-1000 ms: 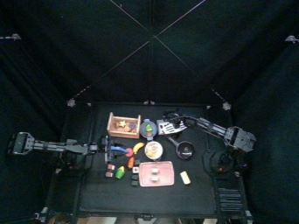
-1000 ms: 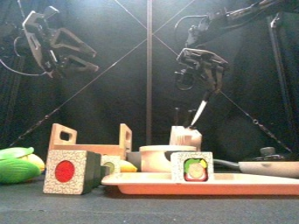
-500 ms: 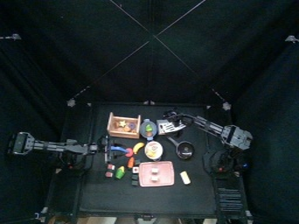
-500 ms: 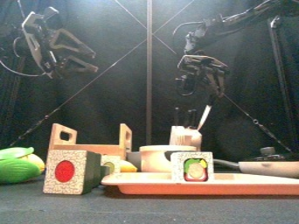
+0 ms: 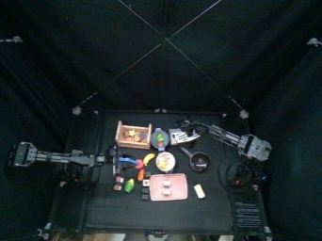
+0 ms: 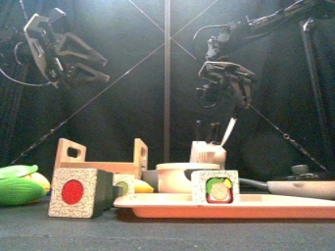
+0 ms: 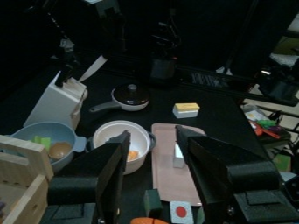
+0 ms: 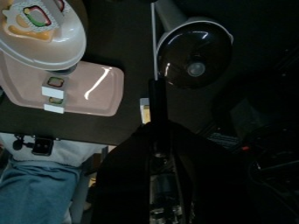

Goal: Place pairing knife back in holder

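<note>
1. The paring knife (image 6: 228, 131) is seen in the front view hanging blade-down, slightly tilted, just above the knife holder (image 6: 209, 154), which stands at the back of the surface (image 6: 157, 230). It is not yet seated in a slot.
2. The right gripper (image 6: 225, 91) is held directly over the holder, its jaws partly closed; the knife's handle appears to be pinched between them, though the contact itself is too dark to confirm. Holding it from above is judged to let the blade be lowered straight into a slot.
3. In the right wrist view the knife (image 8: 156, 114) is seen as a thin light line running out from between the jaws, between a dark pan (image 8: 198, 57) and a pink tray (image 8: 70, 92).
4. The left gripper (image 7: 152, 171) is kept raised at the surface's left side, its jaws wide apart and empty, presumably so that the working arm is left clear.
5. The remaining step is judged to be aligning the tip with a free slot; a tilted blade could catch on the holder's top or tip it over.
</note>
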